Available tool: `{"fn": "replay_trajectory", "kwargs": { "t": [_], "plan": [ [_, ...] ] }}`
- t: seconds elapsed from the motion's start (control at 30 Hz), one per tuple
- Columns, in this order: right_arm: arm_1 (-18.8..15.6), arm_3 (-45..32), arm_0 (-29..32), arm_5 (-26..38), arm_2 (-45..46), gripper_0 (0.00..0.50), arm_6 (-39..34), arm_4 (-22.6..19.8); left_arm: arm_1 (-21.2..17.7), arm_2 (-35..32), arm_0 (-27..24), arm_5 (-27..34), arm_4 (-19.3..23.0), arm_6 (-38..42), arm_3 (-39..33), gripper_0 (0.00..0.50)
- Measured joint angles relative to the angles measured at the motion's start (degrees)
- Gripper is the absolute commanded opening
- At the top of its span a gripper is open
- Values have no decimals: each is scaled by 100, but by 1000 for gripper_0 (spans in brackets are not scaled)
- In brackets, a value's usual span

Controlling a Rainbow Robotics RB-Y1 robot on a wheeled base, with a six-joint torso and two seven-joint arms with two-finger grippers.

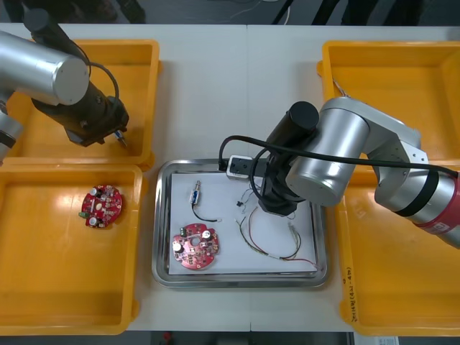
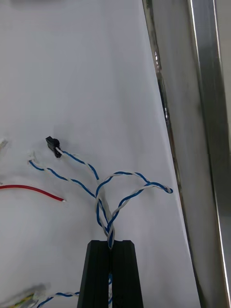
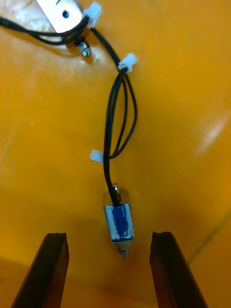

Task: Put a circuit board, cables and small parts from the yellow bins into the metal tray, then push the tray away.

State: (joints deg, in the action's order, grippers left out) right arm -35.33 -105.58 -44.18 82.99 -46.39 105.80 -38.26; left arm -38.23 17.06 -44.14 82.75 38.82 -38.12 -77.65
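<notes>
Light table (image 1: 215,86), viewed from above; four yellow bins, metal tray (image 1: 162,273) between them, white inside.

Tray contents, already placed:
- circuit board (image 1: 195,246), near left corner
- small part on a short black lead (image 1: 195,195), just beyond the board
- red and yellow cable (image 1: 253,244), looped toward the right side

Item being placed: blue and white cable (image 2: 109,231), loose ends lying on the white floor close to the tray's right wall, its twisted stem clamped between the fingers of the right gripper (image 2: 110,245), which hangs low over the tray's right half.

Item pending: small metal part (image 3: 119,221) on a black cable (image 3: 113,125), lying in the far left bin (image 1: 144,54). Left gripper (image 3: 110,235) above it, fingers spread either side, nothing grasped.

Unused: spare board (image 1: 101,205) in the near left bin (image 1: 43,316).

Remaining, as judged: let go of the cable, fetch further parts, push the tray.

Obstructions: right arm covers much of the tray; the bin wall stands between the left gripper and the tray.
</notes>
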Motion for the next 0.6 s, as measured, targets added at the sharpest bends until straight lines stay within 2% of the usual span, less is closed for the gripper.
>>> {"fn": "replay_trajectory", "kwargs": {
  "t": [0.2, 0.27, 0.3, 0.33, 0.37, 0.4, 0.43, 0.5, 0.6],
  "plan": [
    [40, 147, -1, -160, -174, 4, 0, 171, 0, 95, -1, -127, 43, 78, 103, 500],
    [40, 153, -1, -160, -215, 48, 0, 171, 1, 105, -9, -170, 57, 78, 163, 500],
    [40, 155, -1, -160, -223, 52, 0, 171, 1, 117, -23, -203, 71, 78, 215, 500],
    [40, 156, -1, -160, -225, 88, 0, 170, 1, 144, -46, -261, 84, 78, 288, 500],
    [40, 157, -1, -160, -226, 182, 0, 169, 1, 177, -71, -321, 95, 78, 365, 500],
    [40, 157, -1, -160, -226, 249, 0, 166, 1, 215, -97, -372, 103, 78, 431, 500],
    [40, 158, -1, -160, -227, 364, 0, 161, 1, 257, -123, -432, 110, 78, 507, 500],
    [39, 159, -1, -160, -231, 486, 0, 153, 1, 319, -164, -519, 127, 78, 626, 500],
    [39, 159, -1, -160, -237, 500, 0, 124, 1, 337, -178, -552, 137, 78, 663, 500]
  ]
}}
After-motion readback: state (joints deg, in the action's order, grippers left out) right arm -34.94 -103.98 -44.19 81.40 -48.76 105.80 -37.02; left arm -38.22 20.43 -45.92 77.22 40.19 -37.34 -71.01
